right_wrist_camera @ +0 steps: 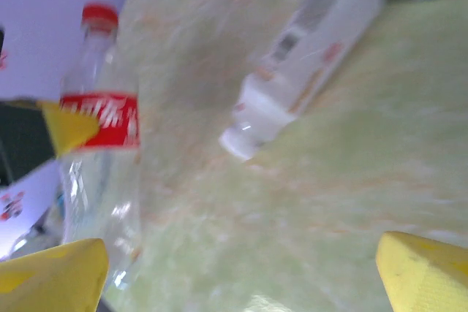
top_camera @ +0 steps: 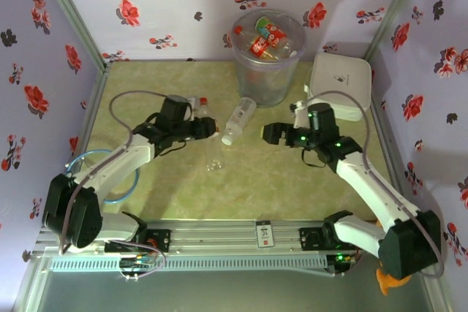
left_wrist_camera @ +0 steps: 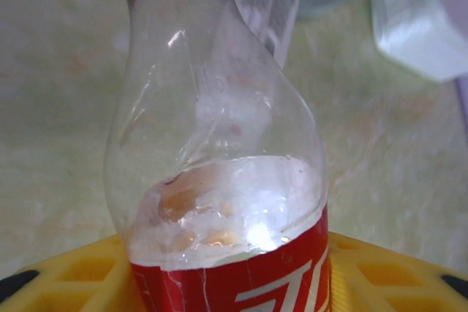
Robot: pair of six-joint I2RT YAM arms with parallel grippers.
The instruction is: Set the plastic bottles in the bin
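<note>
While the top view sets out both arms, the left wrist view adds the close look: the left gripper [top_camera: 208,132] is clamped on a clear bottle [top_camera: 213,153] at its red label, yellow fingers [left_wrist_camera: 73,275] either side; whether its base touches the table [top_camera: 175,188] I cannot tell; the right wrist view shows the right gripper [right_wrist_camera: 241,268] spread wide, holding nothing, facing 9 o'clock toward a white bottle [top_camera: 240,118] lying cap toward 7 o'clock, near the bin [top_camera: 267,82] at 12 o'clock, which has bottles inside; the white bottle separates the grippers; a white box [top_camera: 340,78] sits at the bin's 3 o'clock; both arms slant inward from their bases.
</note>
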